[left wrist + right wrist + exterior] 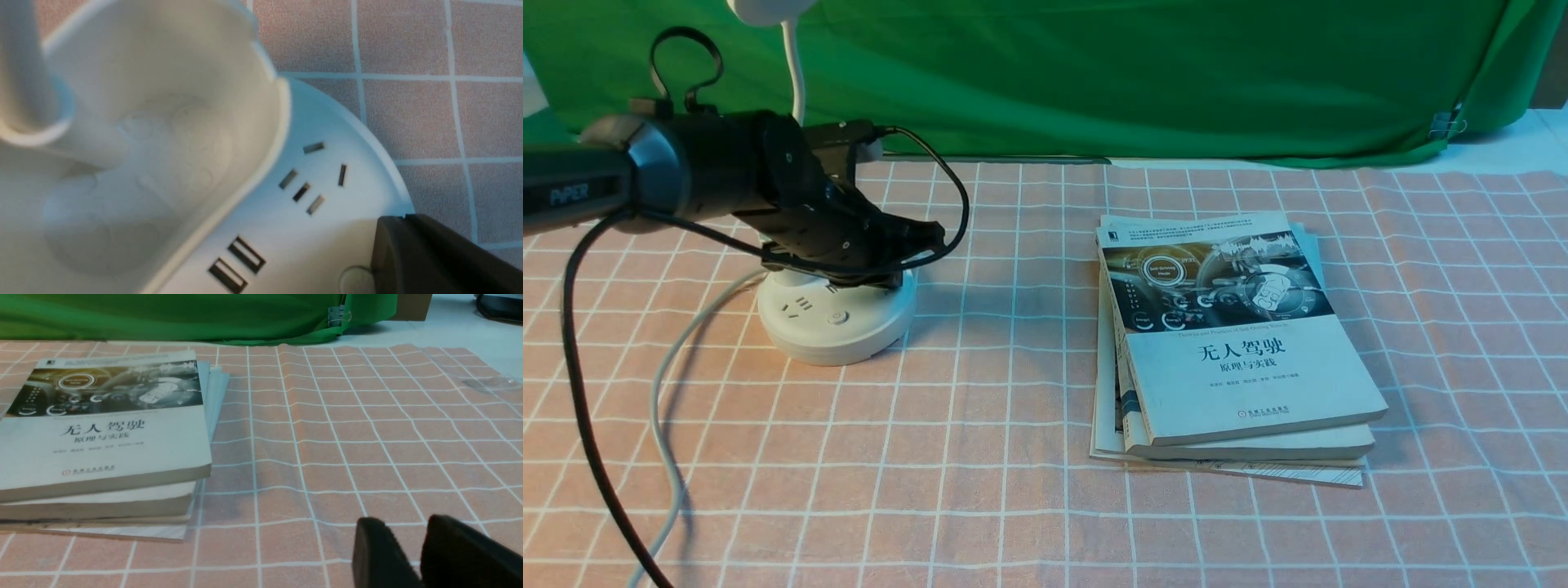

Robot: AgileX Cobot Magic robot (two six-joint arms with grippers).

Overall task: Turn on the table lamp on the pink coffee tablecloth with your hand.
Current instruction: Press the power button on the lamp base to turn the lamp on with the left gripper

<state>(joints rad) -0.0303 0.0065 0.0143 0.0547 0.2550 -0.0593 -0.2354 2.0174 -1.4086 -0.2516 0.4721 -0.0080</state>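
The left end effector [402,245] is hovering low over the white base [837,327] of the table lamp, which is standing at the left of the desk on the pink coffee tablecloth [1013,490], well apart from the books [1241,327] to its right. Its fingers are showing close together, seemingly closed, and are holding nothing that shows. The right end effector [390,547] is keeping clear of the lamp, with a narrow gap between its fingertips and nothing in it.

The step in hand seems to be pressing a switch on the base. In the left wrist view a round button [356,281] is sitting right beside the fingers, partly covered by them; whether they are touching it, I cannot tell. Pressing well calls for centring the closed tips on the button, then pushing straight down, briefly and gently, since a slanting push could slide off or shift the base. The tips want keeping off the cup holder [229,204] and the upright neck [795,73], as a knock there could tilt the lamp. Lifting straight up once it clicks would be cleanest.
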